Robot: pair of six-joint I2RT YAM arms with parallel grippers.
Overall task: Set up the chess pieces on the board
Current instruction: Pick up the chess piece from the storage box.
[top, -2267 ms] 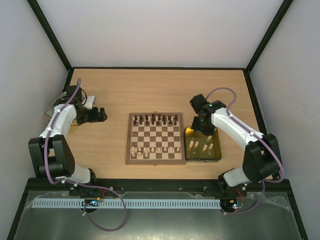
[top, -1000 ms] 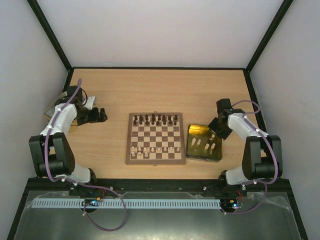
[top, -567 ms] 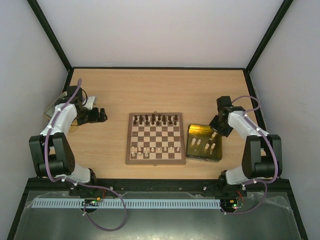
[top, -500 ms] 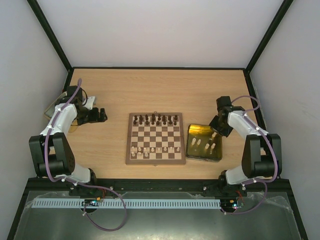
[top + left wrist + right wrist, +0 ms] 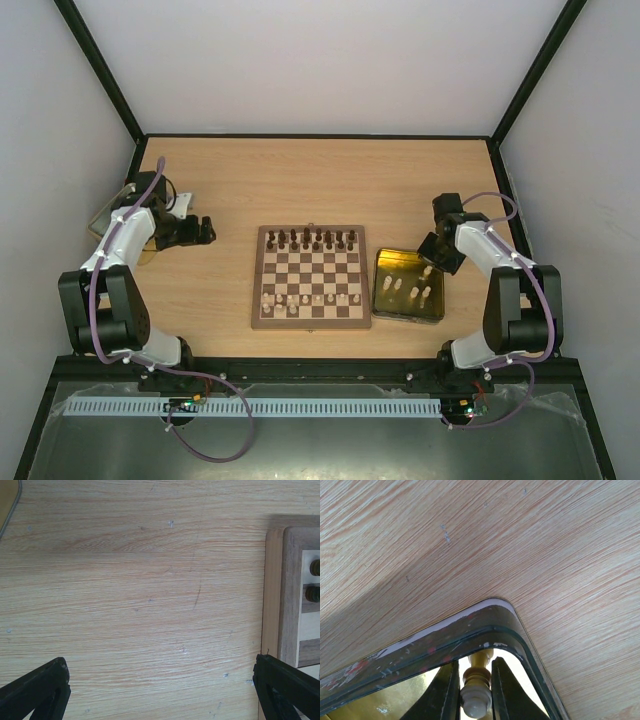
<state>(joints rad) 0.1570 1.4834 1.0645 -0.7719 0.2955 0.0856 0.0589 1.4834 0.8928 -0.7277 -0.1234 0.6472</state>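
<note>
Chess piece (image 5: 474,700) pinched by right end effector (image 5: 473,669) in tray (image 5: 445,639) corner

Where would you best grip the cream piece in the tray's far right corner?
Pinch the cream piece across its neck, below the rounded head, from above: the corner wall of the tray crowds its far side. The right gripper is shut on it there.

A light wooden table (image 5: 300,180) carries a square checkered wooden chessboard (image 5: 310,322) at its centre, a shallow yellow-green rectangular tray (image 5: 394,263) just right of it, and another yellowish tray (image 5: 103,213) at the far left.
</note>
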